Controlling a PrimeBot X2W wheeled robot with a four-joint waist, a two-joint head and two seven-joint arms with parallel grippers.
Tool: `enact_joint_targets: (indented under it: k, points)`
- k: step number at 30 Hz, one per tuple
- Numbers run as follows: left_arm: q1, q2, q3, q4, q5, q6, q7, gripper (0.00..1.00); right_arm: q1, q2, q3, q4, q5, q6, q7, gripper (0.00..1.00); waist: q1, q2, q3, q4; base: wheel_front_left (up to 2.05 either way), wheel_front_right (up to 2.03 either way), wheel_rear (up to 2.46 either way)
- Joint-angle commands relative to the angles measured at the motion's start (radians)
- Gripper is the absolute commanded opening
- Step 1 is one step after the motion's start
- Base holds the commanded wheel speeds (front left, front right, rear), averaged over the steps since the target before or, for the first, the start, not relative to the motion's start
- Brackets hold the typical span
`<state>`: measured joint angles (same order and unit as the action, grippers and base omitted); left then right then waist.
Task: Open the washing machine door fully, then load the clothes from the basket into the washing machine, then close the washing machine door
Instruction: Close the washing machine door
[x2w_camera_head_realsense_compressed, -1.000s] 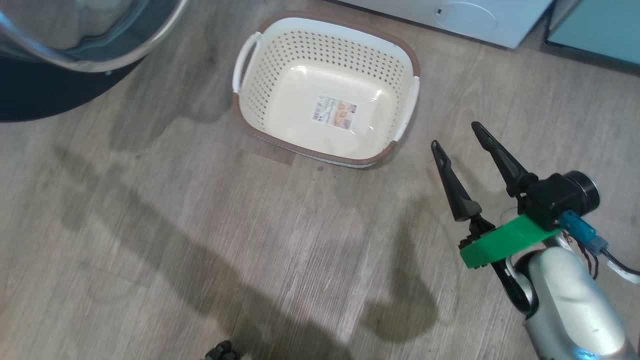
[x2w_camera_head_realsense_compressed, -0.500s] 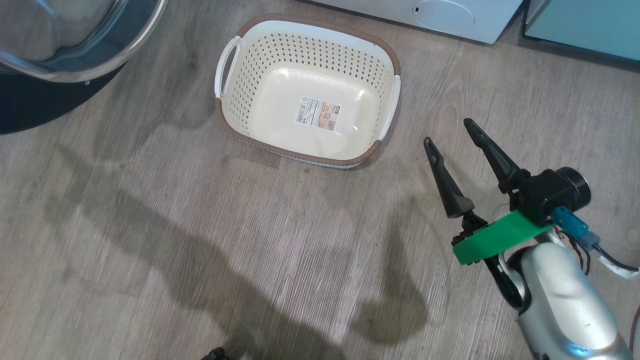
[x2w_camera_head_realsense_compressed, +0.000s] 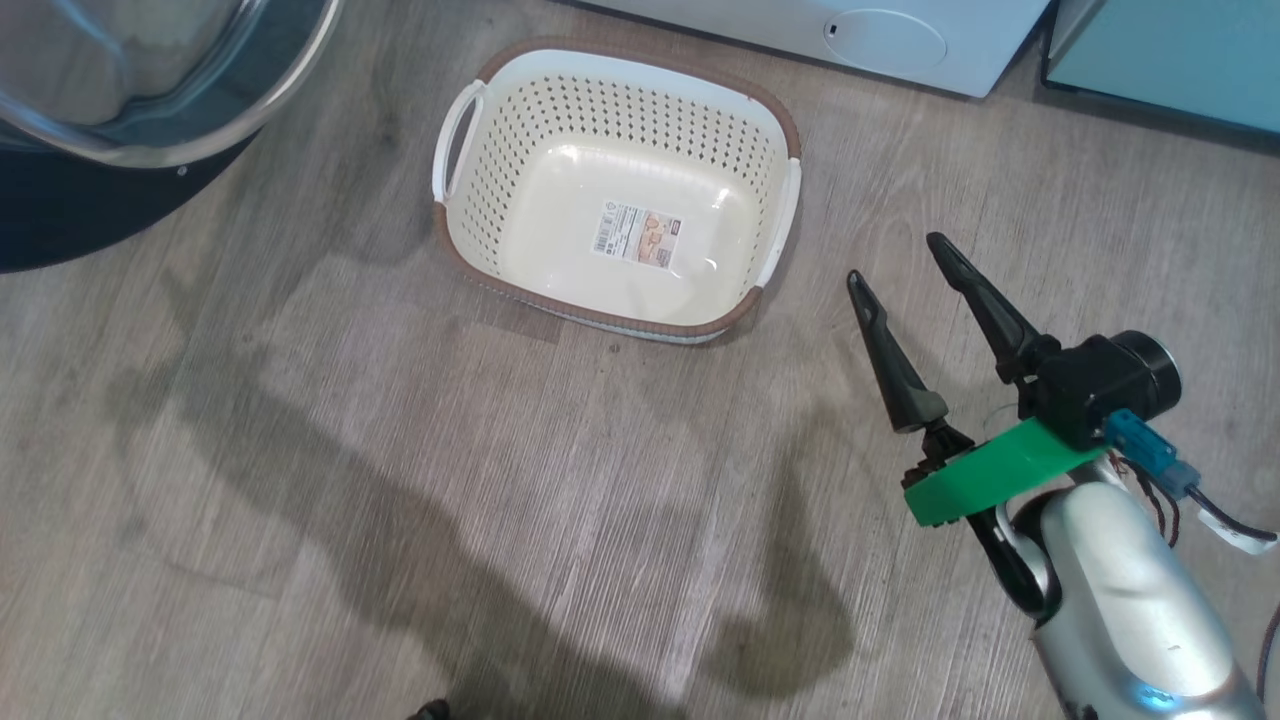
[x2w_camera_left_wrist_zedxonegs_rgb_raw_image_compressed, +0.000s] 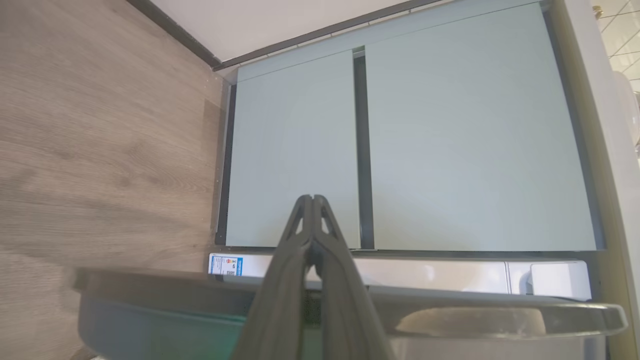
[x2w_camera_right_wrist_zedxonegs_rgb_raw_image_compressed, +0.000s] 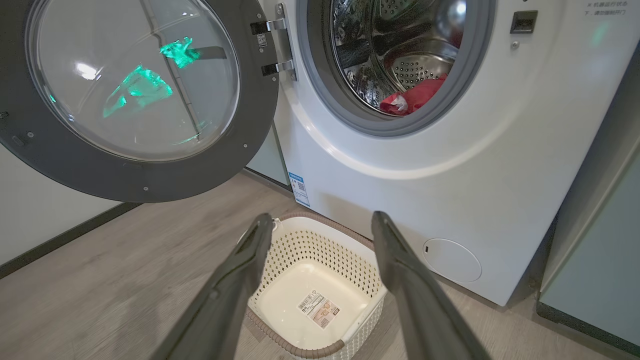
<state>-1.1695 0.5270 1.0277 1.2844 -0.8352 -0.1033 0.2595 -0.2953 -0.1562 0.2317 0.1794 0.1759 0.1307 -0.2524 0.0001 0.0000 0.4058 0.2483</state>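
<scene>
Head view: right gripper (x2w_camera_head_realsense_compressed: 893, 257) spread wide, holding nothing, over bare floor (x2w_camera_head_realsense_compressed: 400, 450). Basket (x2w_camera_head_realsense_compressed: 610, 110) lies just ahead and to the left of it, empty but for a sticker.

Right wrist view: washer (x2w_camera_right_wrist_zedxonegs_rgb_raw_image_compressed: 400, 190) stands beyond the fingertips. Door (x2w_camera_right_wrist_zedxonegs_rgb_raw_image_compressed: 135, 85) is swung fully out on its hinge, up and to the left of the gripper. Clothes (x2w_camera_right_wrist_zedxonegs_rgb_raw_image_compressed: 417, 95) are in the drum, a red heap lying low and close behind the grey gasket (x2w_camera_right_wrist_zedxonegs_rgb_raw_image_compressed: 320, 75). Loading looks done. Closing the door is what remains.

Left wrist view: left gripper (x2w_camera_left_wrist_zedxonegs_rgb_raw_image_compressed: 311, 198) clenched, fingers pressed together to the tips, nothing seen between them. The door's edge runs crosswise under the fingers. Whether they touch it cannot be told. Teal cabinets (x2w_camera_left_wrist_zedxonegs_rgb_raw_image_compressed: 475, 150) lie beyond.

Risks, as judged:
- Closed fingers make a narrow pusher. On a glossy rim they could slide off mid-swing and leave the door ajar.
- The heap sits near the gasket. A fold hanging over the lip would be pinched and the latch would not catch.
- The right gripper faces the opening. If it is within the door's arc, the rim would strike it.
- A soft push may stop short of the latch. A hard one may bounce the door back.
</scene>
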Motion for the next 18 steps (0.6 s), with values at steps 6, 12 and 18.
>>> enact_joint_targets:
  k: [6,12,18]
  points:
    - [0.023,0.023,-0.040,-0.027,-0.014,-0.024,0.094,0.00,0.001,0.029,0.022,-0.026,0.004,0.000,-0.009,1.00,-0.0001,0.0000,-0.024,0.002,0.00,0.00,0.00]
    - [0.040,-0.025,-0.068,-0.092,-0.049,-0.027,0.178,0.00,0.009,0.038,0.019,-0.015,0.009,0.000,-0.009,1.00,-0.0001,0.0000,-0.057,0.001,0.00,0.00,0.00]
    - [0.092,-0.073,-0.094,-0.174,-0.095,-0.027,0.254,0.00,0.012,0.048,0.022,-0.007,0.013,0.000,-0.009,1.00,-0.0001,0.0000,-0.091,-0.009,0.00,0.00,0.00]
